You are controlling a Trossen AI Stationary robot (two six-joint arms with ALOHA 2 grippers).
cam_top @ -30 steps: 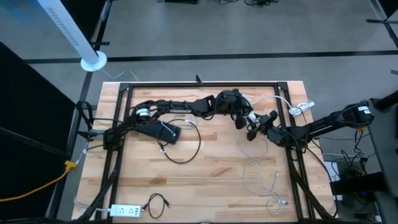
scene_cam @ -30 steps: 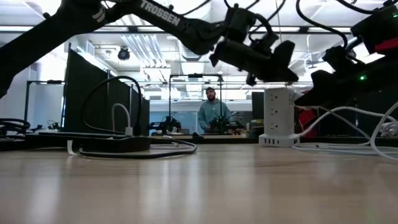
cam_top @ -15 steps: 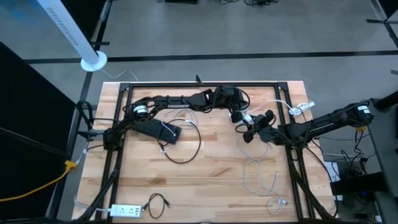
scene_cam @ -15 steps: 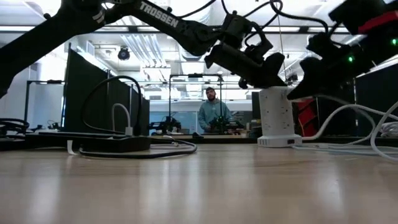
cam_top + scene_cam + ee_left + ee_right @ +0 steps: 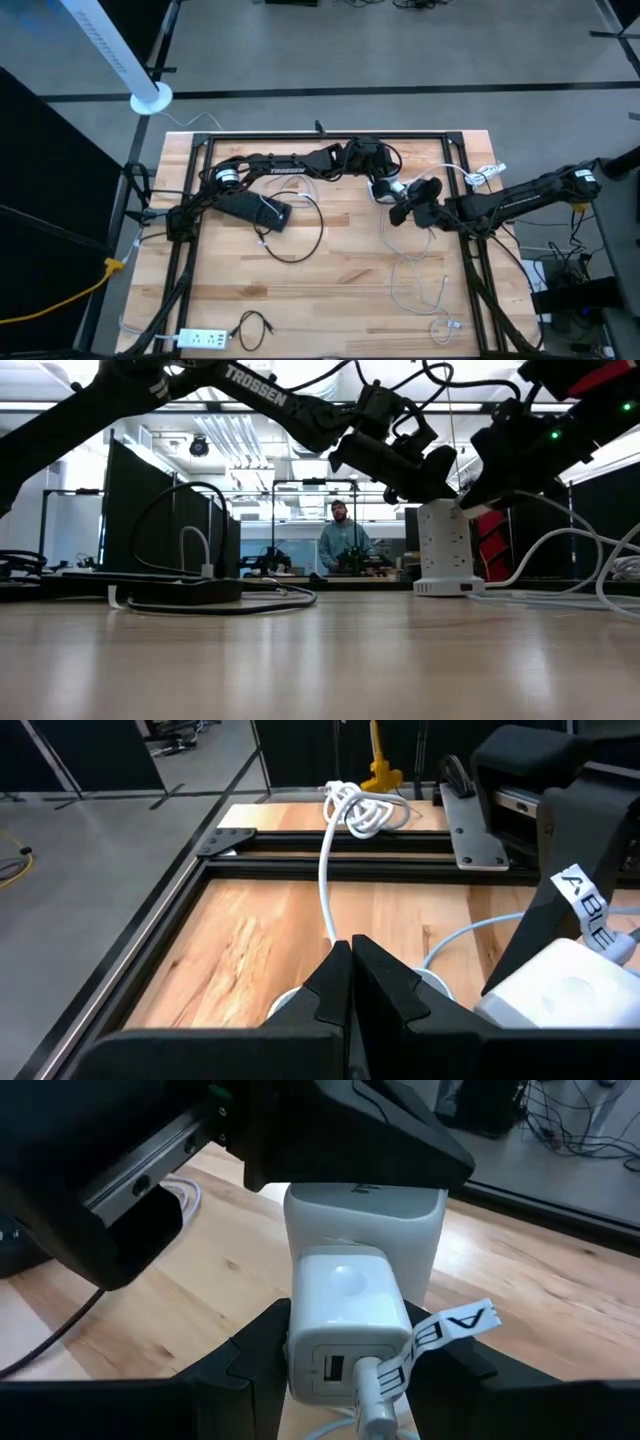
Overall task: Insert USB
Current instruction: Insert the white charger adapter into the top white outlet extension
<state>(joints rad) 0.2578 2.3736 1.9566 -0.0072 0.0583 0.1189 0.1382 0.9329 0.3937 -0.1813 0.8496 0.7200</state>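
charger (image 5: 345, 1320): white cube, cable apparently plugged | right tool (image 5: 345, 1370) grasping it | left tool (image 5: 350, 982) clenched

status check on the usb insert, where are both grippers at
Left gripper jaws shut, empty, pressing atop the white power tower. Right gripper jaws shut on white USB charger, cable plugged, held against the tower. Left arm crowds the approach.

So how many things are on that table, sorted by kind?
Counting only what is clear from above:
Robot arms: 2, the left pincer and the right pincer
White power tower: 1
White USB charger: 1
White power strip: 1
Black flat device: 1
Loose short black cable: 1
Total: 7, leaving out the tangled white cables.
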